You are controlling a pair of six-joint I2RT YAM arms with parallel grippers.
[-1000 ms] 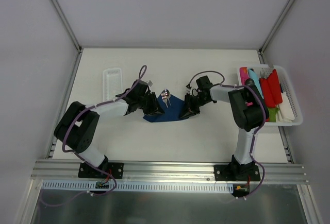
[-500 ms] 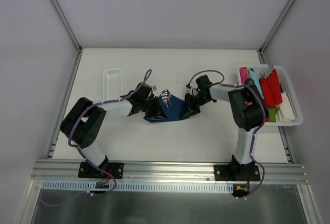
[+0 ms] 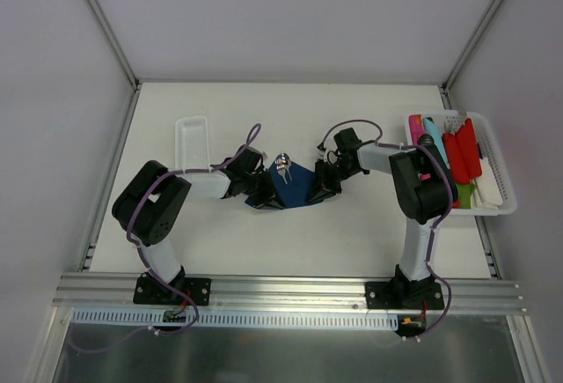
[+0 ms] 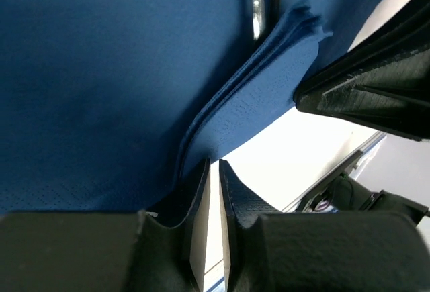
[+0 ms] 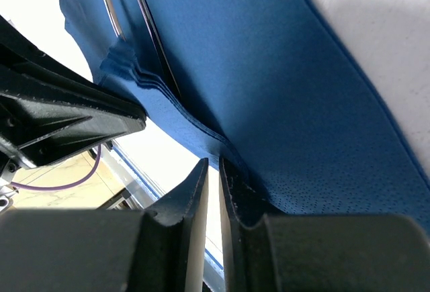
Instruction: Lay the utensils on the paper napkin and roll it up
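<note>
The dark navy paper napkin (image 3: 295, 185) lies mid-table, its near edge folded up over the utensil handles. The silver utensils (image 3: 282, 165) lie on it, heads sticking out past its far edge. My left gripper (image 3: 262, 194) is shut on the napkin's folded near edge, and my right gripper (image 3: 321, 189) is shut on the same edge. In the left wrist view the jaws (image 4: 213, 164) pinch a folded napkin (image 4: 101, 70) edge, with the utensil handles (image 4: 259, 3) above. In the right wrist view the jaws (image 5: 211, 164) hold the napkin (image 5: 269, 70) beside the handles (image 5: 144, 17).
A long white tray (image 3: 191, 136) lies at the left, behind my left arm. A white basket (image 3: 493, 172) with red, pink and turquoise plastic pieces stands at the right edge. The two grippers face each other a short way apart.
My left gripper has moved down and closed on the napkin's near edge. The napkin looks about the same as before. The right gripper has barely moved.
</note>
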